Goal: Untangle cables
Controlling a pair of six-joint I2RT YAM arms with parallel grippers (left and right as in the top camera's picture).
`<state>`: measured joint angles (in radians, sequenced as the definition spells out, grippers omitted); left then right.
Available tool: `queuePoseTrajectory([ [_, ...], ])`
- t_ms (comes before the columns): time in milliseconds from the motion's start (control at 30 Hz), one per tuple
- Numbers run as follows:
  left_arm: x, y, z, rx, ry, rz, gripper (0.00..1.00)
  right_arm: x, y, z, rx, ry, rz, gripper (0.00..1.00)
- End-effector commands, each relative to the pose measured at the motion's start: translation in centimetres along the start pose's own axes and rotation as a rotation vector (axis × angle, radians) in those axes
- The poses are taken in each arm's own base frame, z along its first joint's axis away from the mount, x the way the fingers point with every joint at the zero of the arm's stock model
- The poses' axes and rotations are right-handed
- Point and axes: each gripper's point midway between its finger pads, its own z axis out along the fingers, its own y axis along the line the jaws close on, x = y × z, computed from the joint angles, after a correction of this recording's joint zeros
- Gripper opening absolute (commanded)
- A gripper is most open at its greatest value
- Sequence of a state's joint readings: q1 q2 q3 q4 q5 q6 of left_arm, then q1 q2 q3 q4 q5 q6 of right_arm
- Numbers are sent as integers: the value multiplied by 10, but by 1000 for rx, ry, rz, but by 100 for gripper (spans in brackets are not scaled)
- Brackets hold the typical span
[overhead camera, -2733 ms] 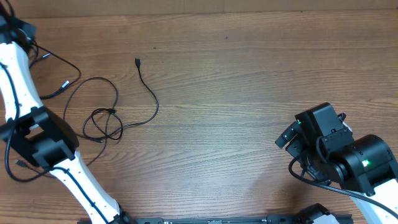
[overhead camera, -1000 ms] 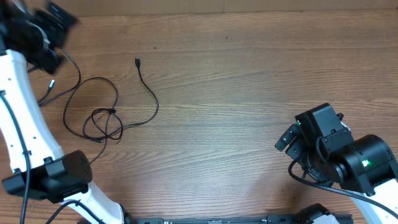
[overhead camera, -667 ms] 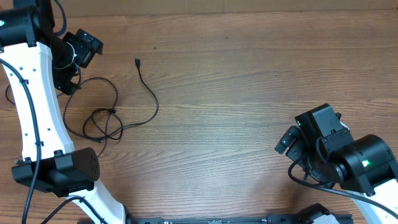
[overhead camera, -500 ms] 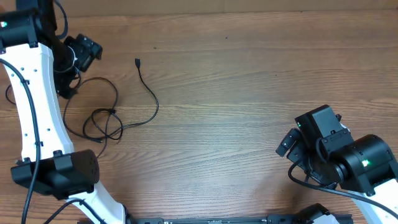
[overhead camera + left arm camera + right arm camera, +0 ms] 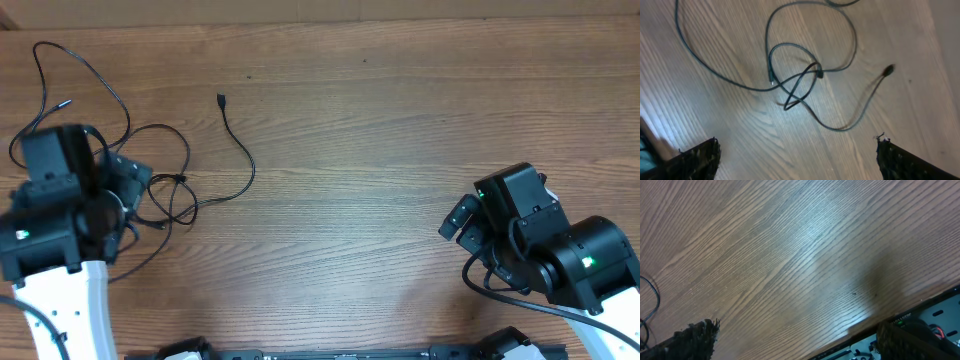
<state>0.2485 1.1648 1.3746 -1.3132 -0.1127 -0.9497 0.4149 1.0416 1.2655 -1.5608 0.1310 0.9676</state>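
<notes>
The cables (image 5: pixel 172 195) are thin black cords knotted into small loops at the table's left. One strand runs up to a black plug (image 5: pixel 221 98). Another strand sweeps to the back left and ends in a silver tip (image 5: pixel 62 102). My left gripper (image 5: pixel 135 198) hangs open just left of the knot, touching nothing. In the left wrist view the knot (image 5: pixel 796 82) and plug (image 5: pixel 887 71) lie ahead of the open left gripper (image 5: pixel 797 145). My right gripper (image 5: pixel 458 222) is open at the right, far from the cords; the right wrist view shows the gripper (image 5: pixel 797 330) over bare wood.
The wooden table (image 5: pixel 380 150) spreads between the two arms. Its front edge (image 5: pixel 900 312) with a metal rail below shows in the right wrist view. A short bit of cord (image 5: pixel 651 296) shows at that view's left edge.
The left arm has swung from the back left corner down to the front left, next to the knot. The silver-tipped strand now lies uncovered at the back left. The right arm barely moved.
</notes>
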Motion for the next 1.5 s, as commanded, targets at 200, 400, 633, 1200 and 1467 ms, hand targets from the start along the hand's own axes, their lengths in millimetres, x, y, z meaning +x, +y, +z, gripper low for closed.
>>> queuePoseTrajectory([
  [200,59,33,134,-128,185,-35,96,5,-9,0,35,15,-14,100],
  [400,80,31,179,-127,267,-77,85,5,-9,0,34,15,-13,100],
  [633,99,14,203,-92,353,-107,5,5,-9,0,35,16,-13,100],
  [1200,-22,-263,-19,997,134,99,4,8,-12,0,43,28,-15,100],
  [1467,-52,-273,-23,884,-137,48,4,5,-8,0,27,18,-13,100],
])
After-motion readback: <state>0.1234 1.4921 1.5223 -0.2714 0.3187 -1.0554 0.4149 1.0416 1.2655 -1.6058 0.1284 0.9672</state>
